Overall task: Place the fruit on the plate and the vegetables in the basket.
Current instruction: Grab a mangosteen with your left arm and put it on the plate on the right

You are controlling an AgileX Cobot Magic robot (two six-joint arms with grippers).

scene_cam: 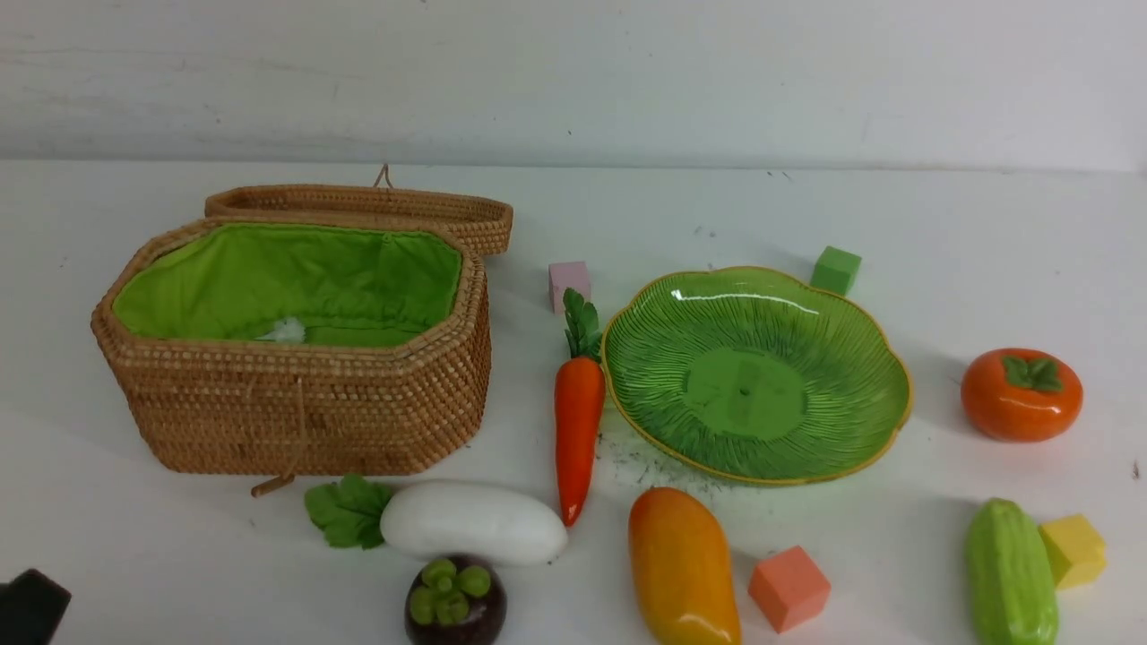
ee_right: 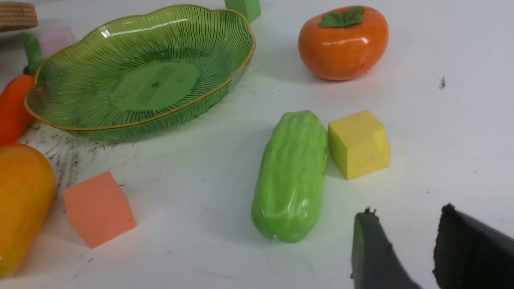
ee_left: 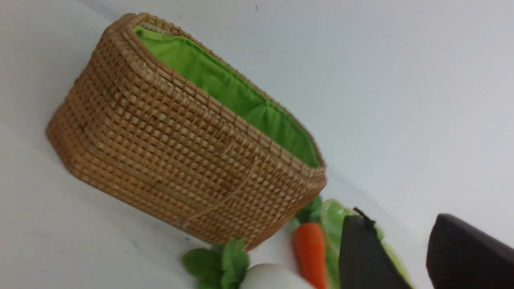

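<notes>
**Clutter threatening the first grasps**

Trouble is probably waiting at the light green ridged cucumber [scene_cam: 1011, 573]. The yellow foam cube [scene_cam: 1073, 549] is sitting just beside it at about two o'clock, so jaws closing there could be catching the cube too. The white oblong radish [scene_cam: 473, 522] is lying with the round dark purple mangosteen [scene_cam: 455, 602] crowding its six o'clock. The orange carrot [scene_cam: 578, 430] is lying just beside the nine o'clock rim of the glossy green ribbed plate [scene_cam: 757, 376] — a careless lift could be shoving the dish. All six toys are looking glossy and rounded, so slipping is a risk as well.

The plate is holding nothing. The octagonal tan wicker basket [scene_cam: 296, 412], its attached lid [scene_cam: 376, 206] lying open at twelve o'clock, is showing only green lining and a small white scrap I cannot identify. The elongated orange-yellow mango [scene_cam: 683, 566] is lying at the plate's seven o'clock, and the squat orange persimmon [scene_cam: 1021, 394] at its three o'clock.

The left gripper [ee_left: 401, 218] and right gripper [ee_right: 407, 210] are both hanging partly open — gripping nothing.
</notes>
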